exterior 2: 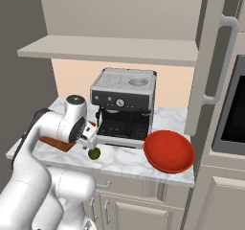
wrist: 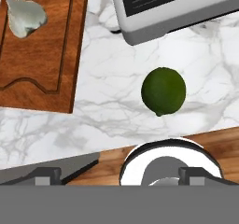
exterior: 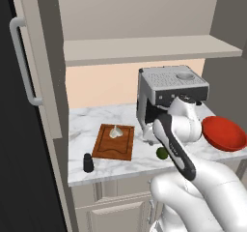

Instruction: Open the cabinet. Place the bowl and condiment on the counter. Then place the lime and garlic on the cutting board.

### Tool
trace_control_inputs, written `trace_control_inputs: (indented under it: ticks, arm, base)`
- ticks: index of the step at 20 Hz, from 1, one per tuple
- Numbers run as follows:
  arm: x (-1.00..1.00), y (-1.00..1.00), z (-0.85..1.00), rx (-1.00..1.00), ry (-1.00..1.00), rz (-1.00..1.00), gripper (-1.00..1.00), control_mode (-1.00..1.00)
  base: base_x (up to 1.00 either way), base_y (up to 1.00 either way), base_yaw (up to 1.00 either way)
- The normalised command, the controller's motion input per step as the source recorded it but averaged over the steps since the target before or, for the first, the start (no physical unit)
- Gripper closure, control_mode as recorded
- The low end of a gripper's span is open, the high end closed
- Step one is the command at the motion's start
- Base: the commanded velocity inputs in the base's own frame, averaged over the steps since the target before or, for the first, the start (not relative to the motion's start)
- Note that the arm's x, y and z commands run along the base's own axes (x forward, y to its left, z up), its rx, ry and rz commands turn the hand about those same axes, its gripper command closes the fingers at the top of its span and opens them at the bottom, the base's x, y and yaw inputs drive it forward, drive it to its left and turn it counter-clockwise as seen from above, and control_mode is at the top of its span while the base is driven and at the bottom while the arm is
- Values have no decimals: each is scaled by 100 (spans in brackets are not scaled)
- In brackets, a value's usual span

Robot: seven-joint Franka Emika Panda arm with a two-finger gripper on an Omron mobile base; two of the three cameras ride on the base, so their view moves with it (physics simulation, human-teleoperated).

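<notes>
The cabinet (exterior: 144, 50) stands open and its shelf is bare. On the counter (exterior: 82, 124) lies the cutting board (exterior: 114, 141) with the garlic (exterior: 116, 131) on it. The black condiment (exterior: 88, 162) stands at the board's front left corner. The lime (exterior: 162, 152) rests on the marble in front of the coffee machine, right of the board. The red bowl (exterior: 223, 133) sits at the counter's right end. My gripper (exterior 2: 91, 140) hovers just above the lime (exterior 2: 94, 153), open, fingers wide apart. In the hand view the lime (wrist: 163, 91) lies ahead of the gripper (wrist: 123, 176), with the garlic (wrist: 25, 17) on the board (wrist: 39, 55).
A silver coffee machine (exterior: 169, 88) stands at the back of the counter, close behind the gripper. An open cabinet door with a bar handle (exterior: 21, 62) juts out on the left, another door (exterior 2: 217, 61) on the right. Lower drawers (exterior 2: 110, 210) sit beneath the counter.
</notes>
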Motion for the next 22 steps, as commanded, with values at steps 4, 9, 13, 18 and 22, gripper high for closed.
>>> trace_control_inputs:
  ticks: [4,9,13,18,22]
  arm:
    - [-14,-5,2,0,0,3,-100,-100]
    - [-1,-9,5,-3,0,8,-100,-100]
    - [0,-24,0,-10,0,10,-100,-100]
    - [0,-23,0,-7,0,9,-100,-100]
    - [0,-7,-5,-4,0,8,-100,-100]
  base:
    - [0,0,0]
    - [0,0,0]
    - [0,0,0]
    - [0,0,0]
    - [0,0,0]
